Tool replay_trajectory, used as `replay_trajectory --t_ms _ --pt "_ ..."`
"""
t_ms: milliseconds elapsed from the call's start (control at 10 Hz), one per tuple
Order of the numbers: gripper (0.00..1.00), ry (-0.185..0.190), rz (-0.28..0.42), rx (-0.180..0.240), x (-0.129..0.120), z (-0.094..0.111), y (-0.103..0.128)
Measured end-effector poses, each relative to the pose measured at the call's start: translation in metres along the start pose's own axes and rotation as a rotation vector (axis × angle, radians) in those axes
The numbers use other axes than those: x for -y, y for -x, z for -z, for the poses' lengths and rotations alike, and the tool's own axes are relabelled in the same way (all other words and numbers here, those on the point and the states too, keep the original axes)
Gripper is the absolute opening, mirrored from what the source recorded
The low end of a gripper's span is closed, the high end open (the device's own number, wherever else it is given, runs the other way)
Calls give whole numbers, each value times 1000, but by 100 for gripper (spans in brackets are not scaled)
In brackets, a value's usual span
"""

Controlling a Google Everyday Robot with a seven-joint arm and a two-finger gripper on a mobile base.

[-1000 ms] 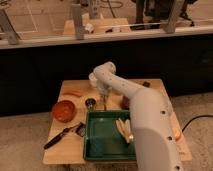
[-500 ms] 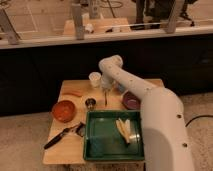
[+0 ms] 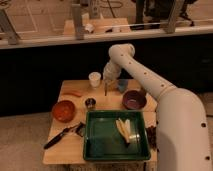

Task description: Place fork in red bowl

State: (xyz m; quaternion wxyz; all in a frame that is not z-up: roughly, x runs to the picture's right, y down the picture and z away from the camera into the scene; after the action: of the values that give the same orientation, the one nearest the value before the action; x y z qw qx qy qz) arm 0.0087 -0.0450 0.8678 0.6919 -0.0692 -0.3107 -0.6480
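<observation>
Pinched shut, the tool (image 3: 107, 80) hangs above the back of the bench (image 3: 57, 153), just beside the white cup (image 3: 94, 79). A thin dark sliver hangs straight down from it, which I take to be the fork (image 3: 106, 90), gripped near its top end and lifted off the wood. The red bowl (image 3: 64, 110) sits well apart from it, at the left edge of the bench, apparently with nothing in it.

The step in hand looks like the carry across to that bowl. To do it well, the tool should hold its height until the dangling end has passed the white cup and the small metal cup (image 3: 90, 103), which lies close to the straight line to the bowl. The orange piece (image 3: 74, 93) lying flat on the bench is low and matters less. Centre the fork over the dark inside of the bowl, not its rim, then lower until the tip is nearly at the bottom before the jaws part, so that it tips over inside and does not bounce out. The purple bowl (image 3: 134, 100) is nearer, but it is the wrong target
</observation>
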Motion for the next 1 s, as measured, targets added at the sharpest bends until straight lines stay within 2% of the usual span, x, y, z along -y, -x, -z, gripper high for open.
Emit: replay_trajectory --t_ms 100,200,400,600,700,1000 --pt "0 -27 30 9 13 6 2" --pt "0 -66 86 28 37 7 7" --pt "0 -113 172 55 72 4 20" --pt "0 -153 284 88 113 4 45" --pt "0 -159 308 95 120 5 51" --pt "0 -159 309 95 120 5 51"
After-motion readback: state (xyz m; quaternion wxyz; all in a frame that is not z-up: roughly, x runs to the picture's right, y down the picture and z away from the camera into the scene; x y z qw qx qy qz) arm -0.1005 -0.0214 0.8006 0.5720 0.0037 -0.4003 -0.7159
